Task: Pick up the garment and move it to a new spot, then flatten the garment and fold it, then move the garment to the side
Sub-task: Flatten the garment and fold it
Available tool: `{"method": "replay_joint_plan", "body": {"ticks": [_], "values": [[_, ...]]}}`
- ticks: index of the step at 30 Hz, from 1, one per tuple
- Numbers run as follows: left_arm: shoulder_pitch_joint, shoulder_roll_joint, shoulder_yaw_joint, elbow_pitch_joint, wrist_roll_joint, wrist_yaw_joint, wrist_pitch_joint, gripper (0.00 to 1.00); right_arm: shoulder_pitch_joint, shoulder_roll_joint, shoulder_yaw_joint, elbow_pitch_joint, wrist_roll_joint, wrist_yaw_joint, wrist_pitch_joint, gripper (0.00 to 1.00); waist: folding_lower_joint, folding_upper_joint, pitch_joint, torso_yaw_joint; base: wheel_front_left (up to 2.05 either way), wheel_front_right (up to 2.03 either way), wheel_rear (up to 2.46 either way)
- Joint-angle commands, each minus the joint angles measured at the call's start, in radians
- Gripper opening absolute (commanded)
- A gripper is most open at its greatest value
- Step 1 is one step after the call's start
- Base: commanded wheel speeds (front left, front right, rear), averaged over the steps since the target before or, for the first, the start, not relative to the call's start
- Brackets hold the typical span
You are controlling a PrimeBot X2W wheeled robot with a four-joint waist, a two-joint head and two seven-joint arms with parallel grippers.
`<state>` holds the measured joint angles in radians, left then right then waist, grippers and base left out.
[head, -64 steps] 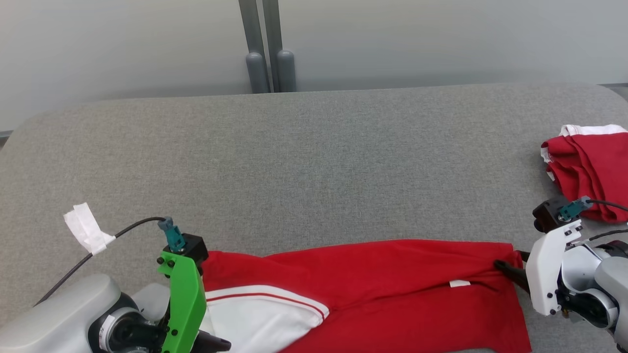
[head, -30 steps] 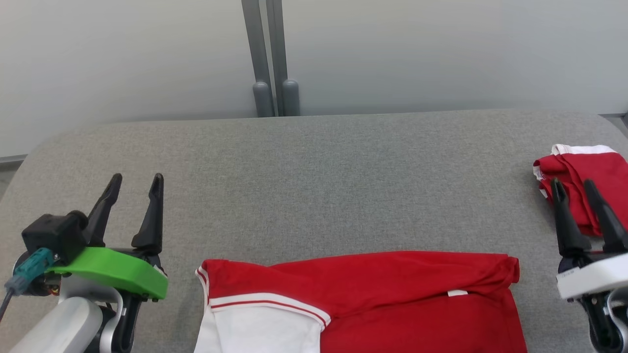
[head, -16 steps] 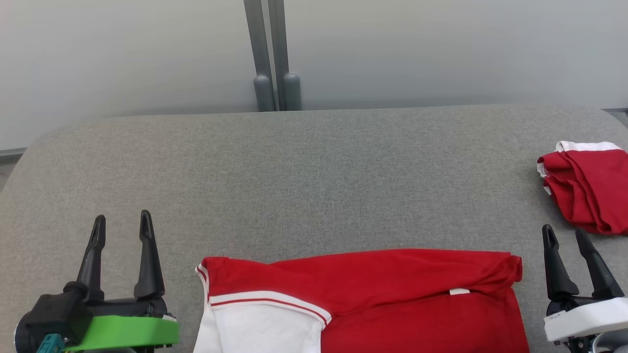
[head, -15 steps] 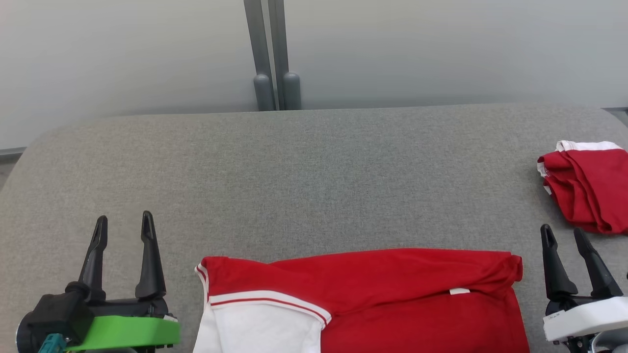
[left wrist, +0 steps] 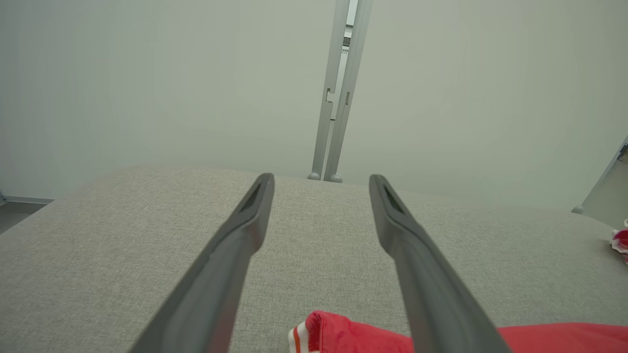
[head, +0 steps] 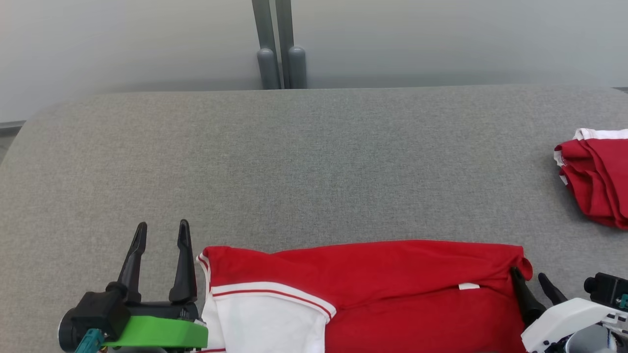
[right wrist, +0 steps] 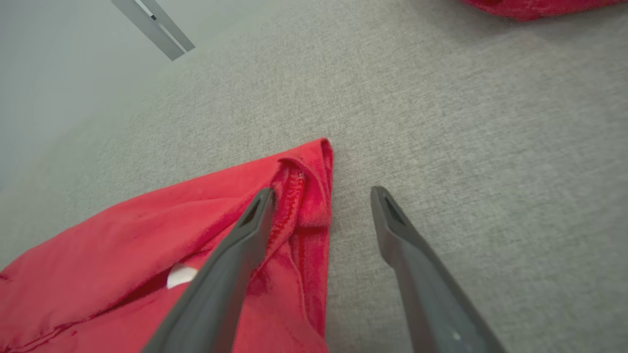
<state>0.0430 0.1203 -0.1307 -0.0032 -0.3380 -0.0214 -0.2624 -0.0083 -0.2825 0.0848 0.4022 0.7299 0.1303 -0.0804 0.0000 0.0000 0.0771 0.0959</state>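
Observation:
A red garment (head: 382,289) with a white, red-striped sleeve (head: 267,321) lies folded along the near edge of the grey table (head: 314,166). My left gripper (head: 161,230) stands open just left of the garment's left corner (left wrist: 324,333), nothing between its fingers. My right gripper (head: 530,275) is open at the garment's right corner (right wrist: 314,166); its left finger (right wrist: 245,235) is over the red cloth and its right finger (right wrist: 397,230) over bare table.
A second red garment (head: 596,176) with white trim lies bunched at the table's right edge, also seen as a red edge (right wrist: 530,7) at the top of the right wrist view. Grey posts (head: 279,49) stand behind the table against a pale wall.
Both grippers let go of the garment's corners and opened. Since half a second ago both have closed in on the garment, the right one now straddling its right corner. The camera has shifted.

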Motion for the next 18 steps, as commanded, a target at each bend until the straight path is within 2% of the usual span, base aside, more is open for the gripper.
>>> {"method": "replay_joint_plan", "body": {"ticks": [1, 6, 10, 11, 12, 13, 14, 18], "values": [[-0.026, -0.007, 0.007, 0.007, 0.015, -0.014, -0.003, 1.0, -0.015, 0.0, 0.006, 0.021, 0.006, 0.001, 0.01, 1.0, 0.0, 0.0, 0.012, 0.015, 0.0, 0.0, 0.0], [-0.036, -0.031, 0.014, 0.044, 0.04, -0.047, -0.003, 1.0, 0.001, 0.031, 0.003, 0.11, 0.083, 0.0, 0.081, 1.0, 0.0, 0.0, 0.007, 0.036, 0.0, 0.0, 0.0], [-0.031, -0.042, 0.031, 0.06, 0.052, -0.061, -0.003, 1.0, 0.037, 0.04, 0.046, 0.104, 0.139, 0.0, 0.144, 1.0, 0.0, 0.0, 0.001, 0.039, 0.0, 0.0, 0.0], [-0.028, -0.045, 0.036, 0.064, 0.054, -0.065, -0.003, 1.0, 0.038, 0.036, 0.06, 0.098, 0.147, 0.0, 0.152, 0.88, 0.0, 0.0, -0.001, 0.037, 0.0, 0.0, 0.0], [-0.026, -0.047, 0.038, 0.067, 0.056, -0.067, -0.003, 1.0, 0.038, 0.035, 0.069, 0.094, 0.154, 0.0, 0.154, 0.64, 0.0, 0.0, -0.003, 0.036, 0.0, 0.0, 0.0], [-0.025, -0.049, 0.04, 0.071, 0.059, -0.07, -0.003, 1.0, 0.035, 0.035, 0.083, 0.089, 0.158, 0.001, 0.157, 0.29, 0.0, 0.0, -0.005, 0.035, 0.0, 0.0, 0.0], [-0.025, -0.05, 0.041, 0.073, 0.062, -0.073, -0.003, 1.0, 0.031, 0.037, 0.091, 0.084, 0.164, 0.001, 0.155, 0.0, 0.0, 0.0, -0.006, 0.035, 0.0, 0.0, 0.0], [-0.025, -0.056, 0.048, 0.084, 0.069, -0.081, -0.003, 1.0, 0.008, 0.04, 0.1, 0.078, 0.194, 0.001, 0.142, 0.0, 0.0, 0.0, -0.015, 0.031, 0.0, 0.0, 0.0]]}}
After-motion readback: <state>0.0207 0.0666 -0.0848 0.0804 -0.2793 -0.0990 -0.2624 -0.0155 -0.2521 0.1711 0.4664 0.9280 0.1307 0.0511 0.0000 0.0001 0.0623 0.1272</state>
